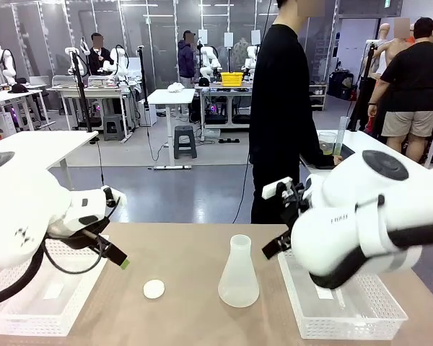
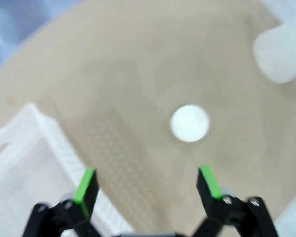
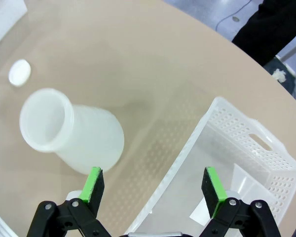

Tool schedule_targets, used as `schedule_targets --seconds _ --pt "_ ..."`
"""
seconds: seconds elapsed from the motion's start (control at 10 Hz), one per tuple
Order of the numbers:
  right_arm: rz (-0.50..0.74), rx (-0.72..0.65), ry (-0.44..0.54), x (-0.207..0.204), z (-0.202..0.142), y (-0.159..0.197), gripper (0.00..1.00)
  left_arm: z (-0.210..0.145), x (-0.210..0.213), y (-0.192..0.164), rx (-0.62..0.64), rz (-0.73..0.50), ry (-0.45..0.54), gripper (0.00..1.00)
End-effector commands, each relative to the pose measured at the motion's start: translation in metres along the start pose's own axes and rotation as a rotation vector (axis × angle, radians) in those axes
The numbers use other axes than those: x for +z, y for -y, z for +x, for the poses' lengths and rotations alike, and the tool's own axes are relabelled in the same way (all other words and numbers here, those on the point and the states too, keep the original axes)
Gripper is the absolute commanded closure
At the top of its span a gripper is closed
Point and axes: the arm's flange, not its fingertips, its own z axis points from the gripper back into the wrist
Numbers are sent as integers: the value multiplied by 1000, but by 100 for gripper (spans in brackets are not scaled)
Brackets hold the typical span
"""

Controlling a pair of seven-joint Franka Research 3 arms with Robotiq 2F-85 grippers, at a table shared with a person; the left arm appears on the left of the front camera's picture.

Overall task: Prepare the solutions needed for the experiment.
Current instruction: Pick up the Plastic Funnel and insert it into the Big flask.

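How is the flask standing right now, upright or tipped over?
Upright. The flask stands on its wide base on the table, with its open mouth at the top.

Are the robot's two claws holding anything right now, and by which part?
Nothing is held. The left gripper is open above the table near the white cap; the right gripper is open beside the frosted conical flask, over the edge of the white basket.

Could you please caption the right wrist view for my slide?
Open right gripper above a table with a frosted flask, a white cap and a perforated tray.
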Motion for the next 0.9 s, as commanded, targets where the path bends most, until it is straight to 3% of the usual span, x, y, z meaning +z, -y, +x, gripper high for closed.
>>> schedule_targets --seconds 0.0,0.1,0.3,0.5,0.6,0.7,0.8 --pt "29 -76 41 23 11 23 0 13 17 -27 3 -130 6 0" --pt "28 -97 40 33 14 22 0 14 24 -26 20 -161 0 0" --pt "142 -165 65 55 21 14 0 16 48 -22 17 -285 26 0" --pt "269 -233 144 73 26 24 0 23 68 -35 69 -482 101 0" --pt "265 -251 143 74 28 27 0 24 70 -42 93 -434 118 0" --pt "178 -212 105 75 29 9 0 23 66 -42 15 -356 90 0" --pt "178 -212 105 75 29 9 0 23 78 -26 72 -425 111 0"
